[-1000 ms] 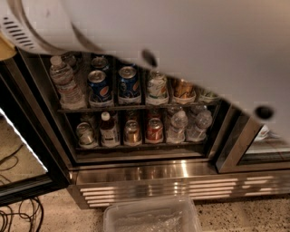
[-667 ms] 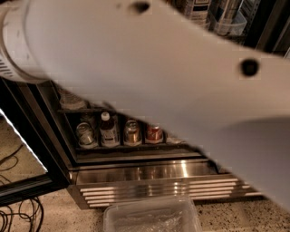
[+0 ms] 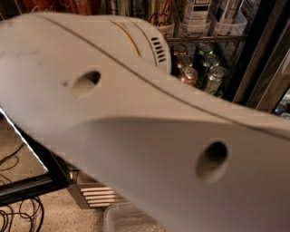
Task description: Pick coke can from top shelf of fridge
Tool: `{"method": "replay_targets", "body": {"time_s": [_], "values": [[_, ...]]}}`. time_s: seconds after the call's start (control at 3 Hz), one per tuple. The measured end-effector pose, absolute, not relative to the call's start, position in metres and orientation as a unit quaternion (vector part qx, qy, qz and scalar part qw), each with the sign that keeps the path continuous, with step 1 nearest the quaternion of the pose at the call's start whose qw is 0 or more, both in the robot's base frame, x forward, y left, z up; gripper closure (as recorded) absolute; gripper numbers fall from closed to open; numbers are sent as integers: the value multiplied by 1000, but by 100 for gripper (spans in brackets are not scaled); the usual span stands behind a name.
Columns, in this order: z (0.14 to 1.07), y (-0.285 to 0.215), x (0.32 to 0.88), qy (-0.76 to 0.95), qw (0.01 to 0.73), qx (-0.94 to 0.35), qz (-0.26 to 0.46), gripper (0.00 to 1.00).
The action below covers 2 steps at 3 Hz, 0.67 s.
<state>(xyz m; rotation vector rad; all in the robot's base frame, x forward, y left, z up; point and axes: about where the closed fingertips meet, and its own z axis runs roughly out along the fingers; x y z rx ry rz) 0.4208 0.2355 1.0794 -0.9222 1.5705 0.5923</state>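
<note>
My white arm point(image 3: 136, 136) fills most of the camera view and hides the gripper, which is out of view. Behind it stands the fridge point(image 3: 256, 54), with its black frame on the right. A thin dark wire rack point(image 3: 204, 39) carries clear plastic trays point(image 3: 226, 28) with tall cans in them. At the top left edge, red cans with pale script point(image 3: 36, 5) show just above the arm; they look like the coke can, mostly cut off. Gold and green can tops point(image 3: 190, 74) sit on the rack below.
The ribbed steel base grille point(image 3: 97, 195) shows at the bottom left. The open glass door's black frame point(image 3: 27, 188) stands to the left. A clear plastic bin point(image 3: 120, 219) lies on the floor in front. Dark cables point(image 3: 16, 217) lie on the speckled floor.
The lower racks are now hidden, and a higher rack shows at the top. The arm has swept across and now covers most of the view.
</note>
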Motion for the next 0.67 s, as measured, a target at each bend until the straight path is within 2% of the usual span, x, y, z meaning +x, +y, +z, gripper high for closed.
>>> {"method": "replay_targets", "body": {"time_s": [0.67], "values": [[1079,236,421,671,576,-394,253,0]]}}
